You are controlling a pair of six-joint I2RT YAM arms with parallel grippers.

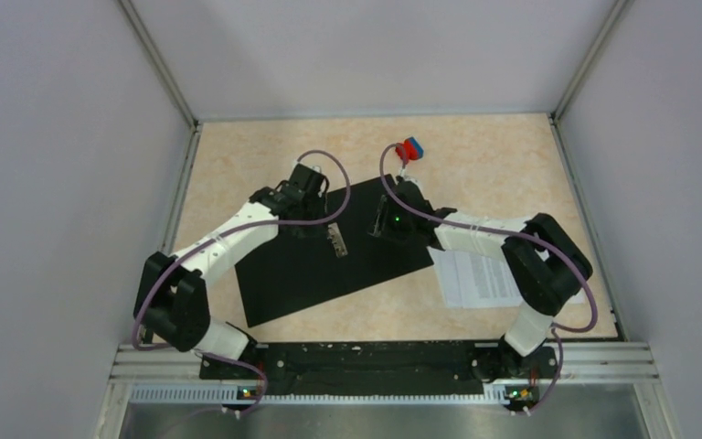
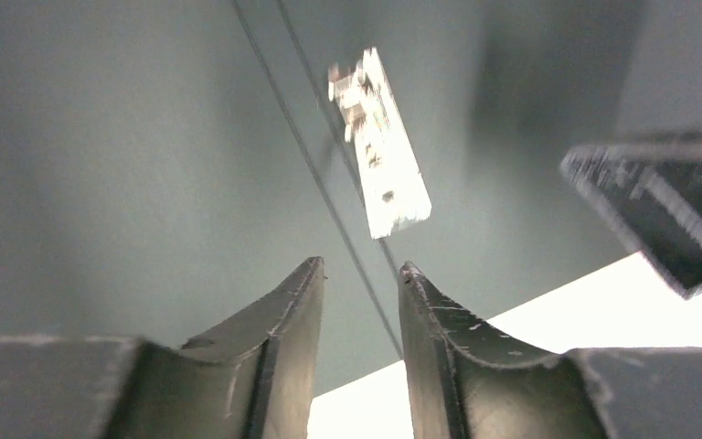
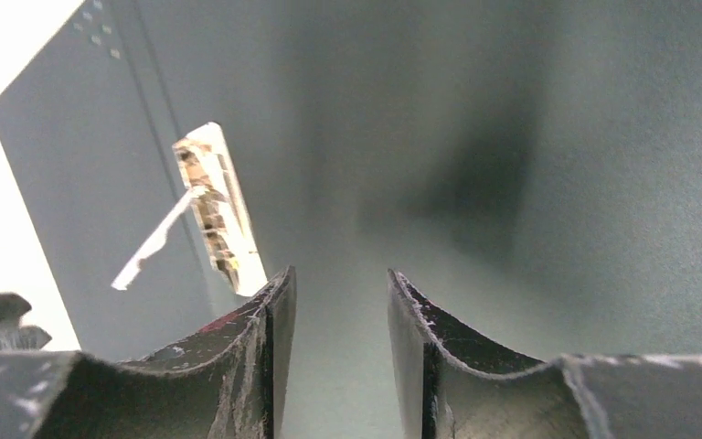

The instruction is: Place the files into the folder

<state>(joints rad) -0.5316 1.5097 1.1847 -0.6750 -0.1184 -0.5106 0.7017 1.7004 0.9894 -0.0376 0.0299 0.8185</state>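
One folder (image 1: 329,265), opened black side up, mid-surface (image 1: 512,155). Zero files (image 1: 480,279) inside: the sheets lie at its 4 o'clock. Left gripper (image 2: 361,270) and right gripper (image 3: 338,274) over the folder, fingers slightly parted, empty. Outstanding: pickup, insertion.

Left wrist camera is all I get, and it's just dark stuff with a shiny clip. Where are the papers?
Observer: The files lie on the table, right of the open folder, partly under the right arm.
Operator: Is the other claw holding them?
Observer: No, the right gripper is open and empty, facing the folder's black inside.
Operator: Anything else out there?
Observer: A small red-and-blue object sits beyond the folder.
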